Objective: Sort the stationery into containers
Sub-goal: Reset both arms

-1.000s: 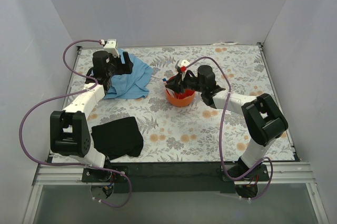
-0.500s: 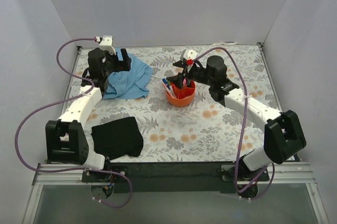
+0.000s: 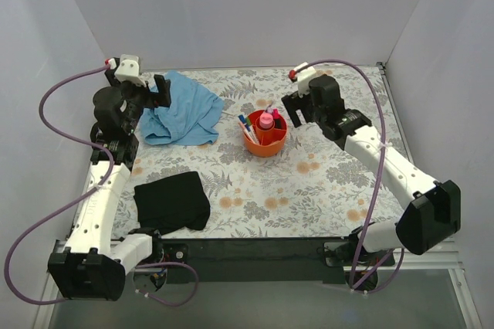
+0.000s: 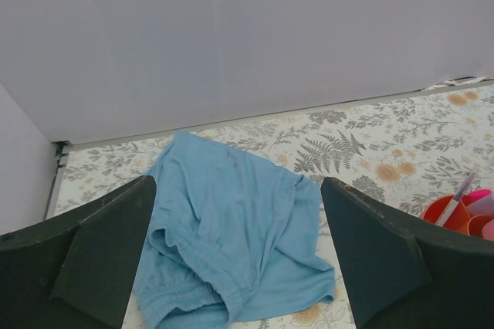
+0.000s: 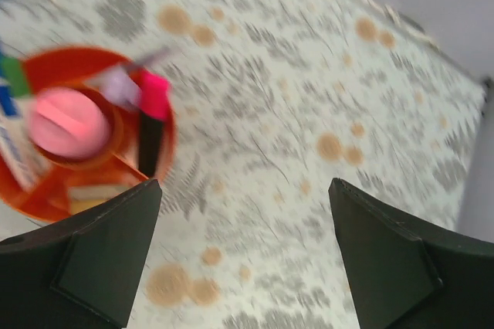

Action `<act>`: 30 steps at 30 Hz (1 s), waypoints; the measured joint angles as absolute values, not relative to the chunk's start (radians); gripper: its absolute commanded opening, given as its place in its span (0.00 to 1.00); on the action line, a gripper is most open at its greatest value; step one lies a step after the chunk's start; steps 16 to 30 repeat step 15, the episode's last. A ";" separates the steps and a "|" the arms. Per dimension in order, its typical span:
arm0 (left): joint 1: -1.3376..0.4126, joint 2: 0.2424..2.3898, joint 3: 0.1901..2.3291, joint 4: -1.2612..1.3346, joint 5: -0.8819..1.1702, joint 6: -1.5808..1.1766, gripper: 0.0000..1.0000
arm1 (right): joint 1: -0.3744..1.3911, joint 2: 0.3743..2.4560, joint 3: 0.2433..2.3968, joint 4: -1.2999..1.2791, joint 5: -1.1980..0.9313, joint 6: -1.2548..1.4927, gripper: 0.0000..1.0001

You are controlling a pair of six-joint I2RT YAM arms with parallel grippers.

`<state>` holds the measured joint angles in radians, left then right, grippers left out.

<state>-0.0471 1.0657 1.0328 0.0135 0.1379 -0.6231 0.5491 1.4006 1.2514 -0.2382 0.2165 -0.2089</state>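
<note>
The round orange bowl (image 3: 265,144) stands mid-table with stationery in it. A small pink bottle (image 3: 265,121) sits in its centre well, thin white markers (image 3: 245,127) lean on its left side, and a pink highlighter (image 3: 276,116) is at its back right. My right gripper (image 3: 297,110) hovers open and empty just right of the bowl. In the blurred right wrist view the bowl (image 5: 165,148), the bottle (image 5: 68,122) and the highlighter (image 5: 153,96) lie left of the open gripper (image 5: 245,259). My left gripper (image 3: 153,96) is open and empty above the blue cloth's left edge; its gripper (image 4: 239,252) frames the cloth.
A crumpled blue cloth (image 3: 184,115) (image 4: 231,228) lies at the back left. A folded black cloth (image 3: 172,201) lies at the front left. The bowl's rim (image 4: 448,209) shows at the right edge of the left wrist view. White walls close the table on three sides.
The right gripper has opened and drawn back to the right from over the bowl; the pink bottle now shows in the centre well. The left arm has pulled back to the left.
</note>
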 measured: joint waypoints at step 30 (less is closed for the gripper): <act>-0.021 0.987 0.923 -0.165 0.116 -0.641 0.90 | 0.337 1.135 1.161 -0.401 0.594 -0.288 0.98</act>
